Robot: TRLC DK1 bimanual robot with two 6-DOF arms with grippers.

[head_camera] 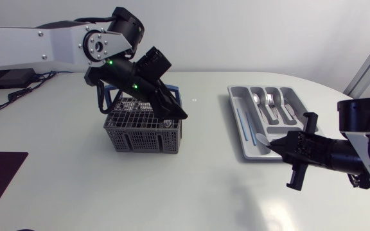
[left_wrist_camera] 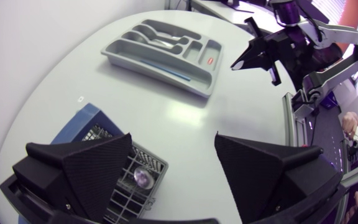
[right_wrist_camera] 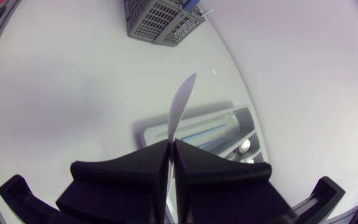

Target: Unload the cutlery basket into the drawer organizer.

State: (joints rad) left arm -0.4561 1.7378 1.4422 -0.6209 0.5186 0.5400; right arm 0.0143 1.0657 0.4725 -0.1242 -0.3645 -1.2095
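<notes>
Left gripper (head_camera: 175, 110): fingers spread wide, holding nothing; it hangs tilted over the cutlery basket's top, at the side nearer the organizer.
Cutlery basket (head_camera: 143, 133): grey mesh box with a blue part at its back, standing upright on the white table (head_camera: 191, 186), left of centre and well apart from the organizer.
Basket against left gripper: in the left wrist view one finger (left_wrist_camera: 86, 168) lies over the basket's rim and the other stands clear of it, beyond its side, over bare table.
Basket contents: a rounded, shiny utensil end (left_wrist_camera: 143, 179) shows in one cell just beside the nearer finger; what else is in it cannot be told.
Right gripper (right_wrist_camera: 171, 142): fingers pressed together on a knife (right_wrist_camera: 182, 99), gripped from both sides.
Knife: pale blade sticks straight out ahead of the fingertips, pointed end forward, toward the distant basket.
Knife against organizer: in the head view the right gripper sits at the organizer's near end, toward its right corner, tips over that edge; whether the blade touches the tray cannot be told.
Drawer organizer (head_camera: 236, 96): grey compartment tray, flat on the table's right half.
Organizer contents: spoons (head_camera: 257, 101) and forks (head_camera: 272, 101) lie side by side in middle compartments; two thin pale blue strips lie in the long compartment toward the basket.
</notes>
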